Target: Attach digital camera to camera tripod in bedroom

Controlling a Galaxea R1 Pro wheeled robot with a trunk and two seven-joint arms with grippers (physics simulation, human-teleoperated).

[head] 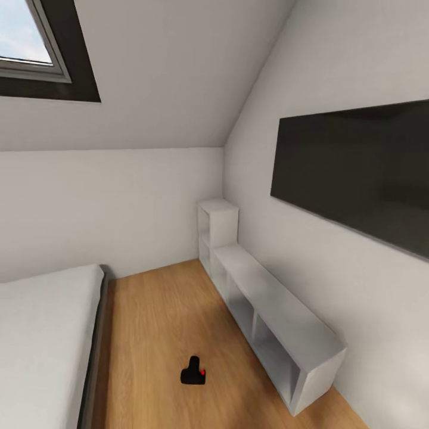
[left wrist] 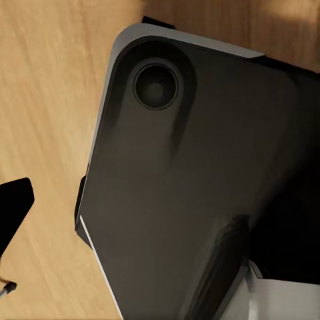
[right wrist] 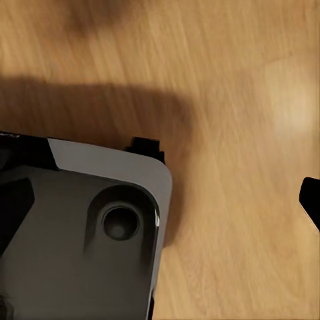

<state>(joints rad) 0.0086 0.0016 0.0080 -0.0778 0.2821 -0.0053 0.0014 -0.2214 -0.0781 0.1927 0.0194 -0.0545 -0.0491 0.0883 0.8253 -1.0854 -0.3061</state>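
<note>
The digital camera (head: 192, 373), small and black with a red button, lies on the light wood floor (head: 161, 322) between the bed and the low shelf. The camera tripod is out of view. In the left wrist view one black fingertip (left wrist: 15, 205) of my left gripper shows over the floor, beside my dark base (left wrist: 187, 180). In the right wrist view both black fingertips (right wrist: 311, 200) of my right gripper poke in, one above the floor and one over the base (right wrist: 80, 240). Only the right wrist view shows how far the jaws stand apart: wide. Nothing is seen held.
A grey bed with a white mattress (head: 42, 333) fills the left. A long white low shelf (head: 280, 310) with a taller cube unit (head: 218, 229) runs along the right wall under a dark wall panel (head: 357, 173). A skylight (head: 36, 42) sits upper left.
</note>
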